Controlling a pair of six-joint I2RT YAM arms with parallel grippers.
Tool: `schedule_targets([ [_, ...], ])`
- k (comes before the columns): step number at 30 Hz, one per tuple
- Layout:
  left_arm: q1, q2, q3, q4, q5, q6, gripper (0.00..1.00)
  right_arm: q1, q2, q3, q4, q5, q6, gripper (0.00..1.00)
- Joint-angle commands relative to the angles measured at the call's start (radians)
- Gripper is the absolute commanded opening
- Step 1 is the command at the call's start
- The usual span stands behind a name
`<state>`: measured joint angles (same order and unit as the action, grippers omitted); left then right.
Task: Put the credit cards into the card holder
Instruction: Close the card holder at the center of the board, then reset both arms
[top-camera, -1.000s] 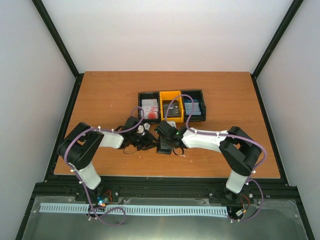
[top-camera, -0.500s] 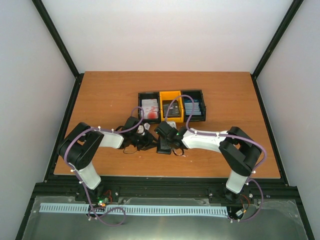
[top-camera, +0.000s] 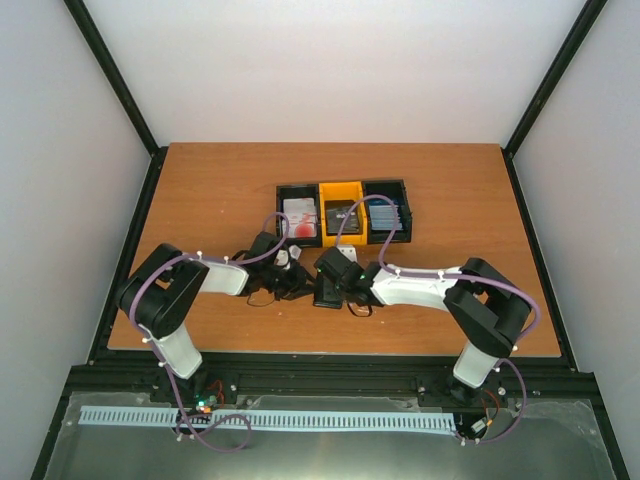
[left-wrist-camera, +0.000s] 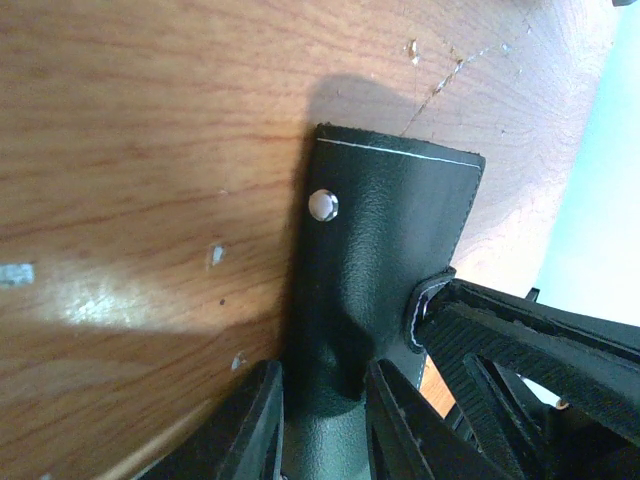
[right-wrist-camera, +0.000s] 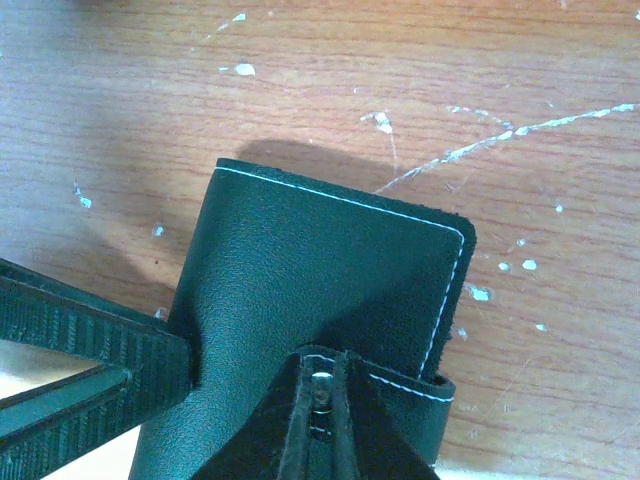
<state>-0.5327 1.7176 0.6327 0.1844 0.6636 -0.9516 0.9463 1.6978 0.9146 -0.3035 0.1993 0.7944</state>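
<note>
The black card holder lies on the wooden table between my two grippers. In the left wrist view my left gripper clamps one end of the card holder, whose flap with a silver snap stud lies flat. In the right wrist view my right gripper is shut on the clasp tab of the card holder, with a snap stud between its fingers. The credit cards sit in the bins behind: a white and red card, a dark card and blue cards.
A row of three bins stands behind the grippers: a black bin, a yellow bin and a second black bin. The table's near edge runs just in front of the arms.
My right gripper has closed tight on the clasp tab, and the right arm has shifted slightly toward the near edge. The left arm has kept still, holding the card holder.
</note>
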Motion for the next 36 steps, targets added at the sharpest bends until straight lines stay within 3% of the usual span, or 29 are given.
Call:
schedule_targets([
  [1,0.005,0.045,0.007,-0.087,-0.054,0.023,0.25,0.041,0.083,-0.111,-0.112,-0.106,0.031,0.03],
  [14,0.005,0.044,0.011,-0.097,-0.060,0.023,0.25,0.042,0.141,-0.177,-0.076,-0.077,0.013,0.03],
  [20,0.008,0.000,0.053,-0.165,-0.124,0.059,0.26,0.005,0.014,0.061,-0.213,0.044,-0.069,0.05],
  [25,0.041,-0.065,0.133,-0.256,-0.188,0.120,0.27,-0.088,-0.137,0.192,-0.220,0.072,-0.107,0.21],
  [29,0.082,-0.181,0.160,-0.306,-0.251,0.160,0.35,-0.130,-0.289,0.143,-0.229,0.094,-0.105,0.34],
  [33,0.103,-0.339,0.167,-0.376,-0.365,0.198,0.50,-0.180,-0.441,0.027,-0.282,0.145,-0.090,0.45],
  [36,0.108,-0.479,0.161,-0.416,-0.460,0.223,0.69,-0.205,-0.568,-0.052,-0.316,0.179,-0.102,0.53],
])
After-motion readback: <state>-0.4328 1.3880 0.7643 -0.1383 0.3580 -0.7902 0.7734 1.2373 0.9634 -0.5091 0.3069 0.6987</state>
